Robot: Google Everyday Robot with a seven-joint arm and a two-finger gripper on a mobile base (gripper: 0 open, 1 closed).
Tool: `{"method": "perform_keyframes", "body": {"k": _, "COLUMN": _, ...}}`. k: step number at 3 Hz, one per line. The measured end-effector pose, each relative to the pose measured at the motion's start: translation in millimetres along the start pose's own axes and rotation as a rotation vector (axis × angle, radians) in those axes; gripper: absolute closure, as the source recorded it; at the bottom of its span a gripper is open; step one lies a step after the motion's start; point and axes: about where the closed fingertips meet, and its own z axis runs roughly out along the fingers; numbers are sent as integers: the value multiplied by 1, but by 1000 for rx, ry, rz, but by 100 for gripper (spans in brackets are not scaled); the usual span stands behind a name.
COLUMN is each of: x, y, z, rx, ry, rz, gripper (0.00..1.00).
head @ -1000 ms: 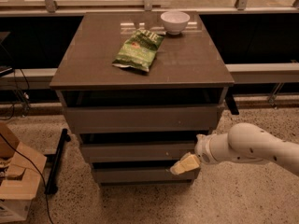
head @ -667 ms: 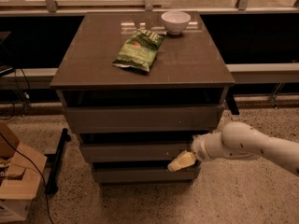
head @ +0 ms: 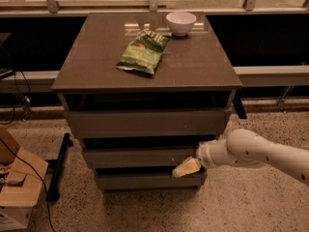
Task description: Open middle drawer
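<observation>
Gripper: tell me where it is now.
In the camera view, the gripper is at the lower right corner of the middle drawer, just above the bottom drawer.

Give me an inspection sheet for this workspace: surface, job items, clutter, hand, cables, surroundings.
Surface: brown cabinet top, glossy, carrying two items.
Job's things: middle drawer, grey-brown front with a dark gap above it; how far out it is, cannot tell.
Clutter: green chip bag lying flat mid-top; white bowl upright near the back edge.
Grippers: hand at the middle drawer's lower right corner; arm reaches in from the right.
Cables: black cable running across the box at left.
Surroundings: cardboard box at lower left; speckled floor.
</observation>
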Motion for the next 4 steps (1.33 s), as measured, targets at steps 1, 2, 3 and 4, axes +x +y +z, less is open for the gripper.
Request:
{"method": "perform_keyframes", "body": {"k": 1, "x": 6, "y": -9, "z": 21, "rx": 26, "ry": -17, "rz": 31, "gripper": 0}}
{"method": "perform_keyframes", "body": {"k": 2, "x": 8, "y": -24, "z": 40, "rx": 42, "ry": -21, "rz": 59, "gripper": 0}}
{"method": "perform_keyframes", "body": {"k": 3, "x": 10, "y": -42, "z": 62, "rx": 41, "ry": -22, "rz": 92, "gripper": 0}}
{"method": "perform_keyframes", "body": {"k": 4, "x": 6, "y": -60, "z": 82, "rx": 33, "ry": -16, "rz": 97, "gripper": 0}}
